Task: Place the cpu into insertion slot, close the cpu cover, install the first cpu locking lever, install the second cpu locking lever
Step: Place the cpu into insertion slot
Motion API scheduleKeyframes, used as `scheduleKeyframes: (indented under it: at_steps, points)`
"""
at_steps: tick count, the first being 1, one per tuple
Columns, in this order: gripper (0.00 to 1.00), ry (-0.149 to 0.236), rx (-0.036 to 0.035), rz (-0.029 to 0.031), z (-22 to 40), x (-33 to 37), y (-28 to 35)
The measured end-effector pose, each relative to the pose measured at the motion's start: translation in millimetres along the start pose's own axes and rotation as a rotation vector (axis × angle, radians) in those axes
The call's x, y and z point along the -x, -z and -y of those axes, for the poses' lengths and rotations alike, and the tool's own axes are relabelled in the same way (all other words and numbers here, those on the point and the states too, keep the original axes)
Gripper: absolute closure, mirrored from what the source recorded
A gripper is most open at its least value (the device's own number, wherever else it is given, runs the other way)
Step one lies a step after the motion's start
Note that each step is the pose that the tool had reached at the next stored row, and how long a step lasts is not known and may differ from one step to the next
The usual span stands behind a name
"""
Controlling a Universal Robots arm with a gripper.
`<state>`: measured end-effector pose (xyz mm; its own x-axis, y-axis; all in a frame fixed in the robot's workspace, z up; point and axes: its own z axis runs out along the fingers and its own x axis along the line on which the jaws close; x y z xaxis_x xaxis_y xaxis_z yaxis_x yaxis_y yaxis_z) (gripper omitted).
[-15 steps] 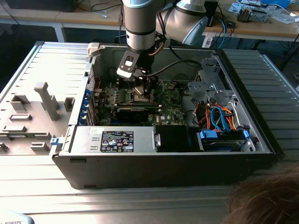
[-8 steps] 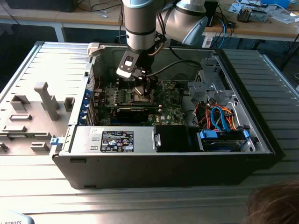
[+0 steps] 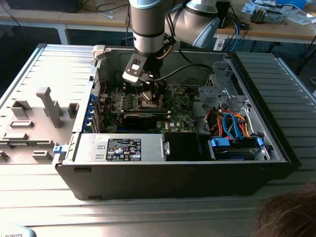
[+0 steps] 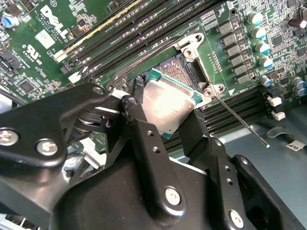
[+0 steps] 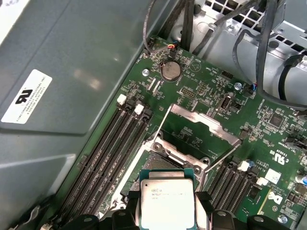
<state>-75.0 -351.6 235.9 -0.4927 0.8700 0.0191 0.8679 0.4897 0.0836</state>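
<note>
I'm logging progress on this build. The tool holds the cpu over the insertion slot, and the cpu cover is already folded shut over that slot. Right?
Not quite. The cpu cover stands swung open, clear of the insertion slot, as the first wrist view shows. The rest holds: the tool grips the cpu over the slot.

The cpu point(image 5: 168, 201) (one edge cropped, first wrist view) hides part of the insertion slot point(image 5: 159, 163).
</note>
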Motion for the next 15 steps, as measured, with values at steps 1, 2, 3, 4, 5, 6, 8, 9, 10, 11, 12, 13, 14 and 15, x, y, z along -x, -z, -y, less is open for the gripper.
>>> scheduleKeyframes:
  at_steps: [1,2,3,4,5,6,8,9,10,11,12,13,14,15]
  points:
    - [0.46,-0.001,0.0000,0.0001,0.0,0.0,0.0]
    - [0.46,-0.002,0.0001,0.0001,0.0,0.0,-0.1]
    - [0.46,-0.003,0.0001,0.0003,0.0,0.0,-0.1]
    - [0.46,-0.004,0.0001,0.0003,0.0,0.0,-0.1]
    - [0.46,-0.005,0.0001,0.0004,0.1,0.0,-0.1]
    - [0.46,-0.006,0.0001,0.0005,0.1,0.0,-0.1]
    - [0.46,-0.009,0.0002,0.0007,0.1,-0.1,-0.2]
    - [0.46,-0.011,0.0002,0.0009,0.2,-0.1,-0.2]
    - [0.46,-0.013,0.0002,0.0011,0.3,-0.1,-0.3]
    - [0.46,-0.015,0.0003,0.0012,0.4,-0.2,-0.3]
    - [0.46,-0.017,0.0003,0.0015,0.4,-0.2,-0.3]
    - [0.46,-0.018,0.0003,0.0015,0.5,-0.2,-0.3]
    - [0.46,-0.020,0.0004,0.0017,0.6,-0.3,-0.4]
    - [0.46,-0.021,0.0005,0.0018,0.6,-0.3,-0.4]
